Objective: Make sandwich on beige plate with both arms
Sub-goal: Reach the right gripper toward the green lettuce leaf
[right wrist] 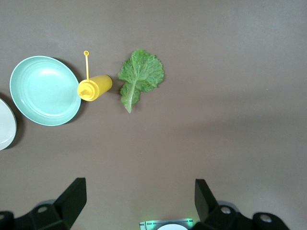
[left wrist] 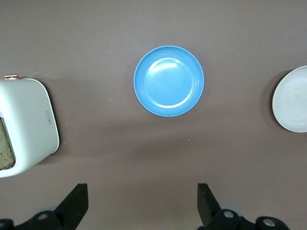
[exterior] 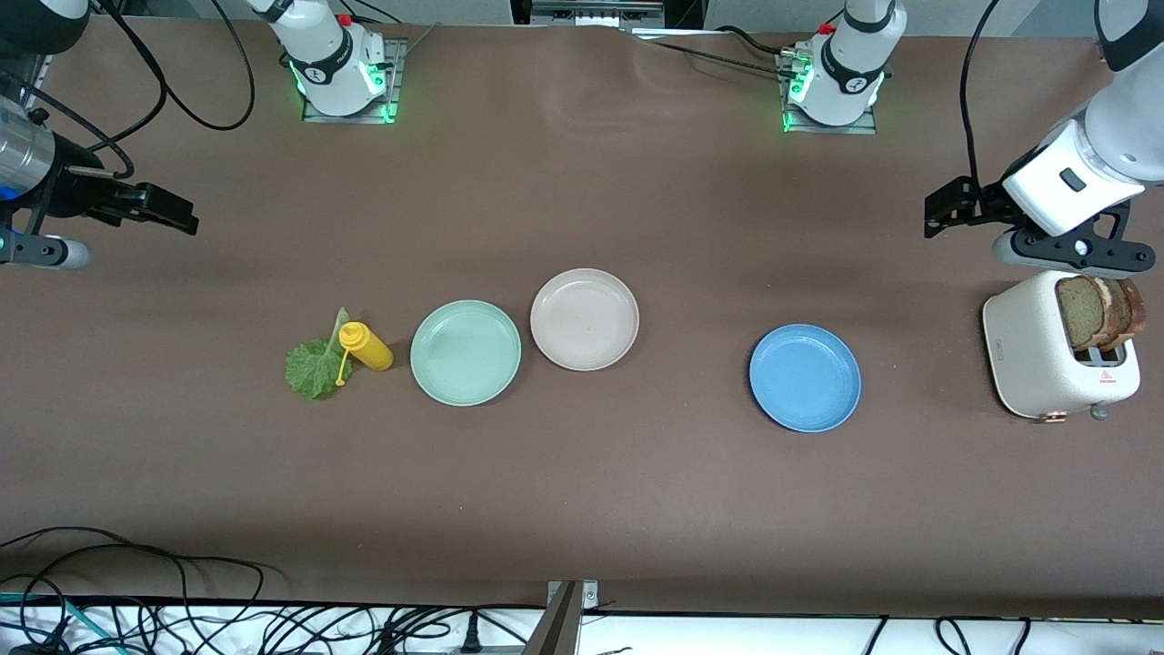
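the left gripper (exterior: 937, 211), fingers open, is hovering high above the table; the right gripper (exterior: 177, 214), also open, is waiting near the lettuce (exterior: 314, 364).

Place: a robotics lab set up as a mock kitchen.
Arm mounts: two white robot arm bases (exterior: 338, 64) (exterior: 841, 77) bolted on metal plates, lit green.
Surface: a brown cloth-covered table (exterior: 582, 491), smooth near the bases.
Cabling: loose black cables (exterior: 182, 619) along the near edge.
Props: a white toaster (exterior: 1046, 364), three coloured plates, a yellow squeeze bottle (exterior: 367, 347).
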`<act>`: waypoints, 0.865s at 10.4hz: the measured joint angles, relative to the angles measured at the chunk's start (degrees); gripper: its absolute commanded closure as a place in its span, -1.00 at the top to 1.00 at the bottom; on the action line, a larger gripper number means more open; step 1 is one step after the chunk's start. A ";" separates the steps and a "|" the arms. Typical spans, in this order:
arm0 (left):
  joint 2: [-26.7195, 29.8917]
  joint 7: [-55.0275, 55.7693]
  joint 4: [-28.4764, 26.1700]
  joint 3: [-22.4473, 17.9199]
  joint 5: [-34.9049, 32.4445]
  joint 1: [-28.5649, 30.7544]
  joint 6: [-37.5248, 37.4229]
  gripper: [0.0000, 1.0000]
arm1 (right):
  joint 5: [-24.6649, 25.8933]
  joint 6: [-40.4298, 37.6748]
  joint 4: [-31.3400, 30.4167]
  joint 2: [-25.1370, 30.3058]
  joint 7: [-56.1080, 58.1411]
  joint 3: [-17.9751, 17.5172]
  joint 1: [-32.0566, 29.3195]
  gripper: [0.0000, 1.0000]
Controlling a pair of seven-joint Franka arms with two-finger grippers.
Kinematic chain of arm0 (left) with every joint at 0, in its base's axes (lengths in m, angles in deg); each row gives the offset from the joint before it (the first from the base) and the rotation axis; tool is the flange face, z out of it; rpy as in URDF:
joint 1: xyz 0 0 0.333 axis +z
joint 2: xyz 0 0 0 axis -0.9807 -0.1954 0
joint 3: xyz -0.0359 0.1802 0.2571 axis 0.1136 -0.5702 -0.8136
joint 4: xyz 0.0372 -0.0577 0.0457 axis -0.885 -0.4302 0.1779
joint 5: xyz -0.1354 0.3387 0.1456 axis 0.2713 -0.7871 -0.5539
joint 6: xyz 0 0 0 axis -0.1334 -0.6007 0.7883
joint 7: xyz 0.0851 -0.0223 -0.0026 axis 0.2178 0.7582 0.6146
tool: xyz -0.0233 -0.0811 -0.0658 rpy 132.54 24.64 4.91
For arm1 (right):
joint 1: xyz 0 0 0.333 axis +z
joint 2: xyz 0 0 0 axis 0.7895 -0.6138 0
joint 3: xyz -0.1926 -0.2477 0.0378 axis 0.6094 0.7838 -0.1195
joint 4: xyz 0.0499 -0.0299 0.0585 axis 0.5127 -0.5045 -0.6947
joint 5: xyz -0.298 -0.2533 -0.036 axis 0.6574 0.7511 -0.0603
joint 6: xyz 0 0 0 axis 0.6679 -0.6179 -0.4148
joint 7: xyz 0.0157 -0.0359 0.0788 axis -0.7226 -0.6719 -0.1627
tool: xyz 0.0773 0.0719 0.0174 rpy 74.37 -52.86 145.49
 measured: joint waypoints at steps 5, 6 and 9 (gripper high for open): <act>-0.01 0.02 0.03 0.00 0.00 0.01 0.00 1.00 | 0.00 1.25 -0.80 -2.30 0.45 0.14 -0.01 1.00; -0.01 0.02 0.03 0.00 0.00 0.01 0.00 1.00 | 0.00 2.06 -1.28 -2.76 0.46 0.14 -0.01 1.00; -0.01 0.02 0.07 0.00 0.00 0.00 0.00 1.00 | 0.00 3.91 -2.80 -4.73 0.46 0.73 -0.06 1.00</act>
